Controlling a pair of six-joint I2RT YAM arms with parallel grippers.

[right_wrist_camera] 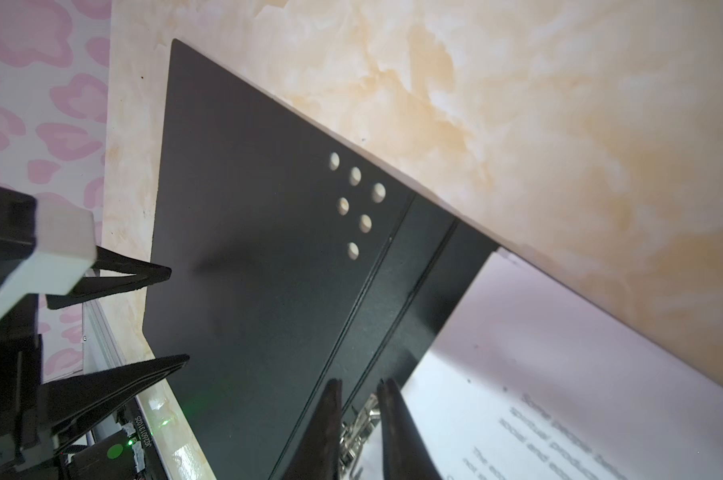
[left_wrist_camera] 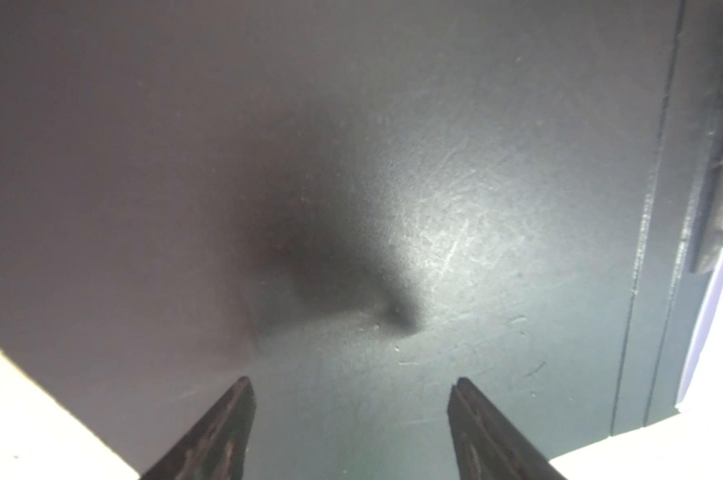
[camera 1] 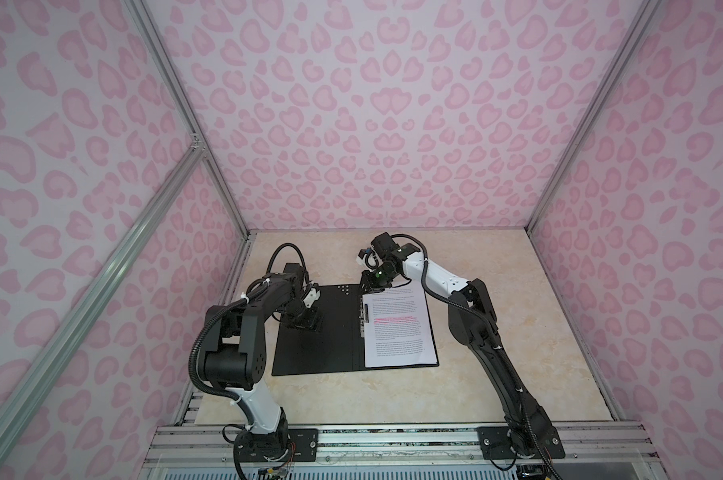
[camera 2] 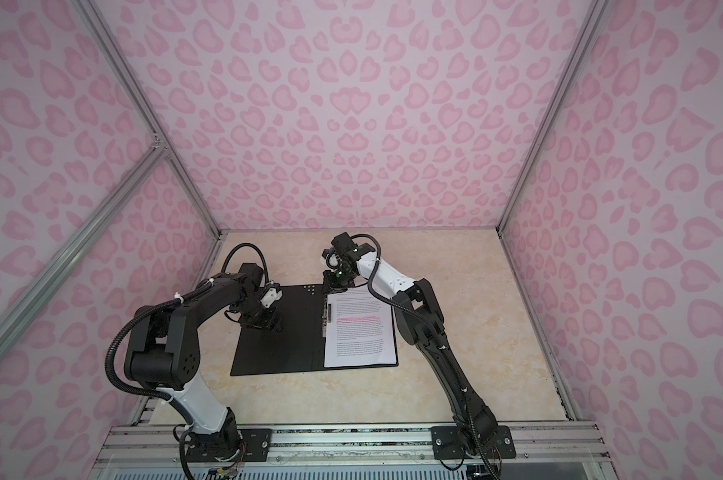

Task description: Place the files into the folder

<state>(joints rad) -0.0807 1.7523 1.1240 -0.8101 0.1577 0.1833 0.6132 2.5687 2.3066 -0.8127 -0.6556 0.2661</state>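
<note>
1. The tabletop [camera 1: 497,332] carries the folder [camera 1: 322,349], which lies open and flat with its black inside up and its spine running away from the arm bases.
2. The files [camera 1: 397,332] lie on the folder's right half, long edge along the spine.
3. The left gripper [left_wrist_camera: 351,382] hangs low over the folder's bare left half, jaws wide apart and empty.
4. The right gripper [right_wrist_camera: 360,384] stands at the folder's far edge, jaws nearly closed about the far end of the clip [camera 1: 364,322], seemingly pinching it.
5. The clip runs along the folder's spine at the files' left edge. Whether that edge sits under it I cannot tell. The right arm is nearer, so clamping looks like its job.
</note>
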